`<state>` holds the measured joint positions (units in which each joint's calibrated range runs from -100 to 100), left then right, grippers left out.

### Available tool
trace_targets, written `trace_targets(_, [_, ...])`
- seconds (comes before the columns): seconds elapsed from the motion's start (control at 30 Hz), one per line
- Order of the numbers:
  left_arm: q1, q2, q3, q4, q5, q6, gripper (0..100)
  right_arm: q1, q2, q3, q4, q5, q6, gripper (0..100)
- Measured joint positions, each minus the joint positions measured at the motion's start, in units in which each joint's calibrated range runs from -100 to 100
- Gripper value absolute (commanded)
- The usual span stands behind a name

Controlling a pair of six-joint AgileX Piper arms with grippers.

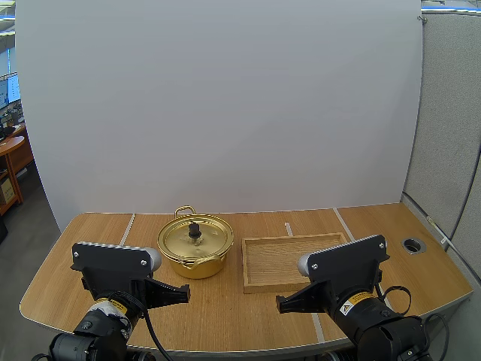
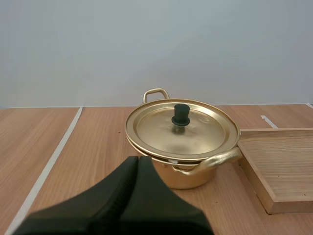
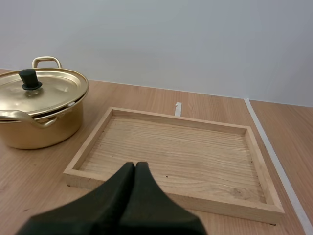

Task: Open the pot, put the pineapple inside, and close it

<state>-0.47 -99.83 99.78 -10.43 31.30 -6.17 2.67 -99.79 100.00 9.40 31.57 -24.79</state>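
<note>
A gold pot [image 1: 195, 247] [image 2: 182, 166] [image 3: 39, 120] stands on the table with its lid [image 1: 195, 236] [image 2: 182, 128] [image 3: 41, 90] on and a black knob [image 1: 195, 230] [image 2: 180, 114] [image 3: 30, 78] at the lid's centre. My left gripper [image 1: 184, 291] [image 2: 137, 161] is shut on nothing, low over the table just in front of the pot. My right gripper [image 1: 279, 304] [image 3: 135, 167] is shut on nothing too, at the near edge of the wooden tray [image 1: 252, 282] [image 3: 173, 149]. The tray holds nothing.
The tray lies right beside the pot. White tape lines [image 1: 126, 229] [image 2: 49, 166] [image 3: 274, 156] run across the wooden tabletop. A round cable hole [image 1: 412, 245] sits at the table's far right.
</note>
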Motion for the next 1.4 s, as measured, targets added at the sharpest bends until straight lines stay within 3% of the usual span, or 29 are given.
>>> trace_targets(1.4, [0.00,0.0,0.0,0.1,0.0,-0.2,0,0.0,0.0,0.0,-0.8,0.0,0.0,0])
